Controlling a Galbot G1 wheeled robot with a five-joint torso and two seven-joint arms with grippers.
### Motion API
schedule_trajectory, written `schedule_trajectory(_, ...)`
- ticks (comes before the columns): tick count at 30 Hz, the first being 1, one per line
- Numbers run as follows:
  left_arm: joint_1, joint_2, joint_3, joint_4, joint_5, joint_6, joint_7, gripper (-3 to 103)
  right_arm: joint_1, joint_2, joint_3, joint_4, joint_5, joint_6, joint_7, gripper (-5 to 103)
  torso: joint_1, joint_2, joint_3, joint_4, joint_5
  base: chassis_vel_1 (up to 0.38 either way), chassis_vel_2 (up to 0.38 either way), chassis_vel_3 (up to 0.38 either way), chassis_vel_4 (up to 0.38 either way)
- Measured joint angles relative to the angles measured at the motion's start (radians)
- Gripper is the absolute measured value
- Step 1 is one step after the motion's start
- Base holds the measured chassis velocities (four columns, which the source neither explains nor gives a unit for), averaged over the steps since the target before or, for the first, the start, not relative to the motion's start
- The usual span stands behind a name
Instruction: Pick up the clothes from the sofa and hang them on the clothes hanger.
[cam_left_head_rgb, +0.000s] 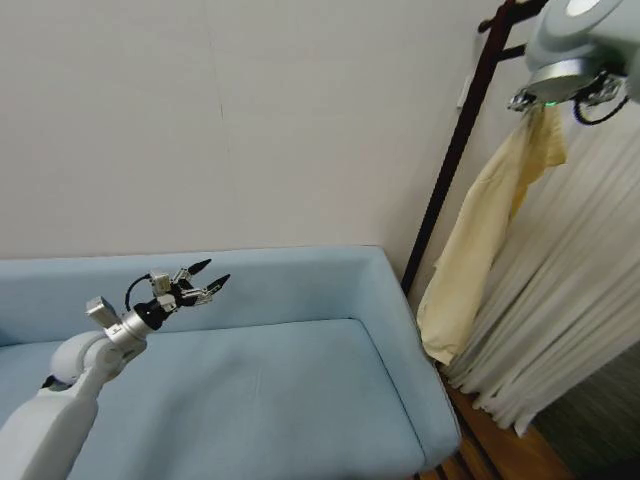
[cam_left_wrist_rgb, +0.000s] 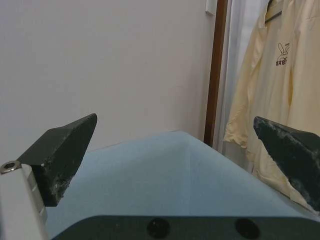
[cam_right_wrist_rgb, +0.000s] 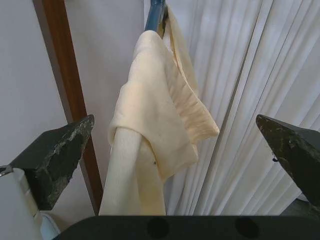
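Pale yellow shirt (cam_left_head_rgb: 480, 250) suspended from the top of the dark wooden clothes stand (cam_left_head_rgb: 450, 170), draping down beside the pole and ending near the stand's foot. In the right wrist view, the shoulder is draped over the end of a blue hanger, and folds of fabric fall alongside the pole. The left wrist view shows a small rabbit emblem (cam_left_wrist_rgb: 282, 55) printed on the chest.

Right end effector (cam_right_wrist_rgb: 174, 119): raised at the top of the stand, just above the shirt's collar, fingers spread wide and gripping nothing; the fabric hangs free beyond them.

Left end effector (cam_left_head_rgb: 215, 272): well apart from the stand, poised above the seat of the light blue sofa (cam_left_head_rgb: 280, 390), fingers likewise spread wide and empty, pointing toward the stand.

White pleated curtain (cam_left_head_rgb: 580, 280): directly behind the stand. The sofa's arm adjoins the stand's base.
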Motion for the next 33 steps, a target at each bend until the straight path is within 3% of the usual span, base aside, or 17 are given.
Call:
schedule_trajectory(13, 0.009, -0.001, -0.022, -0.006, 0.004, 0.000, -0.003, 100, 0.053, -0.029, 0.008, 0.137, 0.021, 0.023, 0.001, 100, 0.000, 0.000, 0.000, 0.0000, 0.0000, 0.000, 0.000, 0.000, 0.000)
schedule_trajectory(24, 0.027, 0.010, -0.052, -0.011, 0.000, 0.000, -0.022, 100, -0.085, -0.187, 0.184, 0.395, -0.175, 0.072, -0.065, 100, 0.000, 0.000, 0.000, -0.0002, 0.0002, 0.000, 0.000, 0.000, 0.000)
schedule_trajectory(27, 0.028, 0.012, -0.052, -0.021, 0.000, -0.001, -0.046, 100, -0.196, -0.261, 0.276, 0.479, -0.300, 0.116, -0.140, 100, 0.000, 0.000, 0.000, -0.0001, -0.0001, 0.000, 0.000, 0.000, 0.000)
schedule_trajectory(28, 0.028, 0.012, -0.052, -0.021, 0.000, -0.001, -0.046, 100, -0.196, -0.261, 0.276, 0.479, -0.300, 0.116, -0.140, 100, 0.000, 0.000, 0.000, -0.0001, -0.0001, 0.000, 0.000, 0.000, 0.000)
schedule_trajectory(30, 0.028, 0.012, -0.053, -0.034, -0.002, -0.001, -0.064, 100, -0.284, -0.310, 0.335, 0.521, -0.372, 0.142, -0.209, 100, 0.000, 0.000, 0.000, 0.0000, 0.0006, 0.000, 0.000, 0.000, 0.000)
schedule_trajectory(32, 0.035, 0.012, -0.056, -0.063, -0.014, -0.001, -0.116, 100, -0.378, -0.383, 0.381, 0.566, -0.466, 0.186, -0.332, 100, 0.000, 0.000, 0.000, 0.0001, 0.0003, 0.000, 0.000, 0.000, 0.000)
schedule_trajectory(33, 0.035, 0.012, -0.056, -0.063, -0.014, -0.001, -0.116, 100, -0.378, -0.383, 0.381, 0.566, -0.466, 0.186, -0.332, 100, 0.000, 0.000, 0.000, 0.0001, 0.0003, 0.000, 0.000, 0.000, 0.000)
